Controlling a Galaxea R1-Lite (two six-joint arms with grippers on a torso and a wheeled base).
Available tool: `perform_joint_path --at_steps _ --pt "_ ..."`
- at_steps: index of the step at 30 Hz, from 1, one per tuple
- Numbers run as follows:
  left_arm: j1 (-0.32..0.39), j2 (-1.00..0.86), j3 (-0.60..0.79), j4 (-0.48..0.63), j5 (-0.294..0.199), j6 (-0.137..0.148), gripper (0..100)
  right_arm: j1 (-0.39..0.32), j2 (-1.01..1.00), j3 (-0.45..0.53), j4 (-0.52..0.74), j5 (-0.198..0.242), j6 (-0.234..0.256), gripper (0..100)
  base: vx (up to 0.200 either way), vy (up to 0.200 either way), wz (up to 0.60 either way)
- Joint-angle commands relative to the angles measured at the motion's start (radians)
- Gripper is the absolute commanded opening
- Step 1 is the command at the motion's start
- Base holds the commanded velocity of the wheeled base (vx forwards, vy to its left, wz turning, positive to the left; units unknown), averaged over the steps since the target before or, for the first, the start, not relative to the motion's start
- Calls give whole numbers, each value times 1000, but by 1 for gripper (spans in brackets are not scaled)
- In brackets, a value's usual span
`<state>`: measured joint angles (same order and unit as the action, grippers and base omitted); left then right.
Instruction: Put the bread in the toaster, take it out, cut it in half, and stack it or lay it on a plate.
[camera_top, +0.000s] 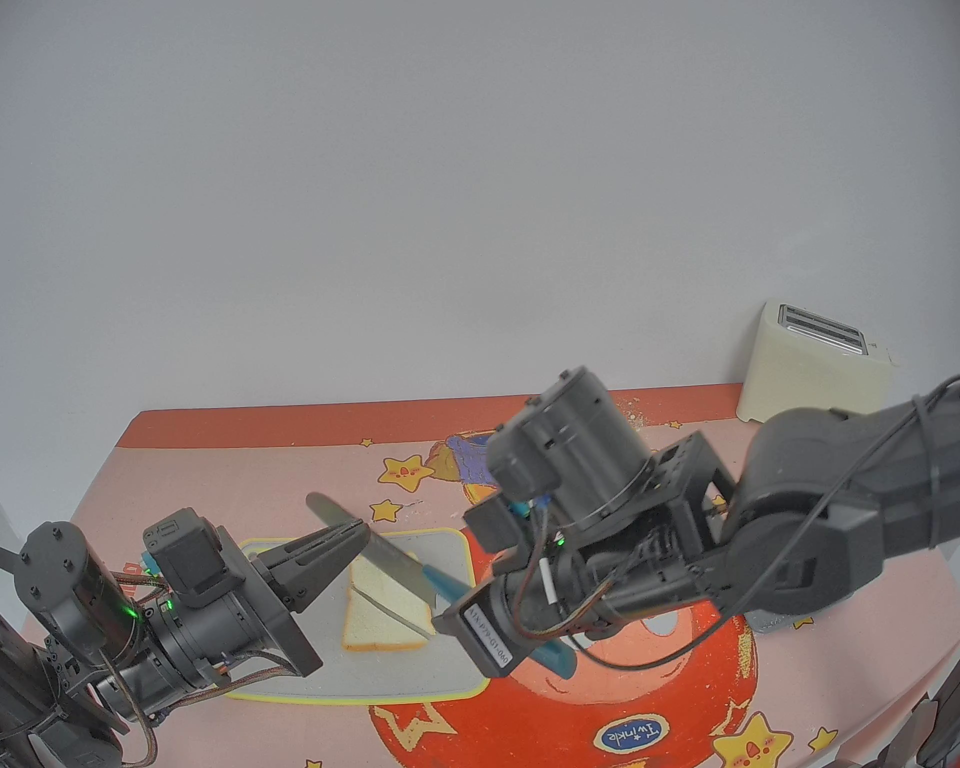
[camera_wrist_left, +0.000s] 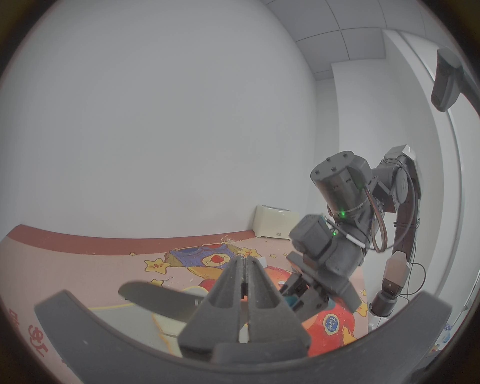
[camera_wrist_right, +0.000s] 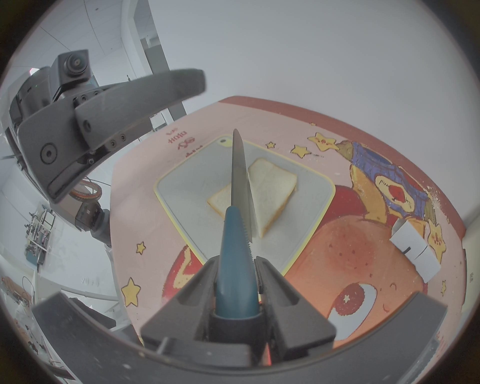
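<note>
A slice of bread (camera_top: 385, 612) lies on a pale cutting board with a yellow rim (camera_top: 300, 672), and a diagonal line crosses the slice. My right gripper (camera_wrist_right: 236, 270) is shut on the teal handle of a knife (camera_wrist_right: 240, 185). The blade is held above the bread (camera_wrist_right: 272, 189), pointing across the board (camera_wrist_right: 190, 175). My left gripper (camera_top: 352, 536) is shut with nothing in it and hovers over the board's left part, close beside the blade tip. In the left wrist view its fingers (camera_wrist_left: 235, 280) are pressed together, with the knife blade (camera_wrist_left: 155, 299) beyond them.
A cream toaster (camera_top: 812, 365) stands at the table's back right corner, also seen as the toaster (camera_wrist_left: 272, 221) in the left wrist view. A small white box (camera_wrist_right: 415, 247) lies on the cartoon-printed tablecloth right of the board. The table's left edge is near the board.
</note>
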<state>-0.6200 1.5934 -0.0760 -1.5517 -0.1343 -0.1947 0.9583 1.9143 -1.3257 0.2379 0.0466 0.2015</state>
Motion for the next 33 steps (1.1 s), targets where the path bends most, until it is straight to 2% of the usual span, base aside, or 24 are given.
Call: perform_joint_path --at_steps 1,2,3,4,5,8,10,11,12,13,15,18,22,25,27,33 --pt "0 -15 5 -19 1 0 0 -82 -116 17 -26 -51 70 0 0 0 0" --pt "0 -15 7 -19 1 0 0 -125 -138 40 -40 -103 99 0 0 0 0" --pt "-1 -15 7 -19 1 1 0 -138 -144 48 -43 -119 105 0 0 0 0" --pt "-1 -12 13 -19 2 1 0 -187 -166 76 -52 -166 122 0 0 0 0" --pt "-1 -6 21 -19 1 3 0 -222 -179 100 -57 -189 128 0 0 0 0" --pt "-1 2 28 -19 1 8 0 -291 -201 169 -88 -223 130 0 0 0 0" --pt "-1 2 30 -19 2 6 0 -305 -207 192 -106 -232 136 0 0 0 0" --pt "-1 3 31 -19 1 6 0 -317 -212 240 -160 -248 168 0 0 0 0" --pt "-1 3 31 -19 1 6 0 -317 -212 240 -160 -248 168 0 0 0 0" --pt "-1 2 35 -19 4 9 0 -312 -210 272 -203 -261 214 0 0 0 0" --pt "0 0 45 -19 5 9 0 -306 -208 293 -216 -286 265 0 0 0 0" --pt "0 -10 51 -19 7 11 0 -296 -210 323 -216 -315 309 0 0 0 0" --pt "0 -13 48 -19 7 12 0 -291 -224 361 -207 -321 326 0 0 0 0" --pt "0 -13 53 -19 7 18 0 -263 -227 390 -209 -326 363 0 0 0 0" --pt "2 -13 53 -19 7 32 0 -240 -225 401 -212 -324 388 0 0 0 0" --pt "0 -12 56 -19 7 35 0 -191 -208 402 -204 -327 394 0 0 0 0"
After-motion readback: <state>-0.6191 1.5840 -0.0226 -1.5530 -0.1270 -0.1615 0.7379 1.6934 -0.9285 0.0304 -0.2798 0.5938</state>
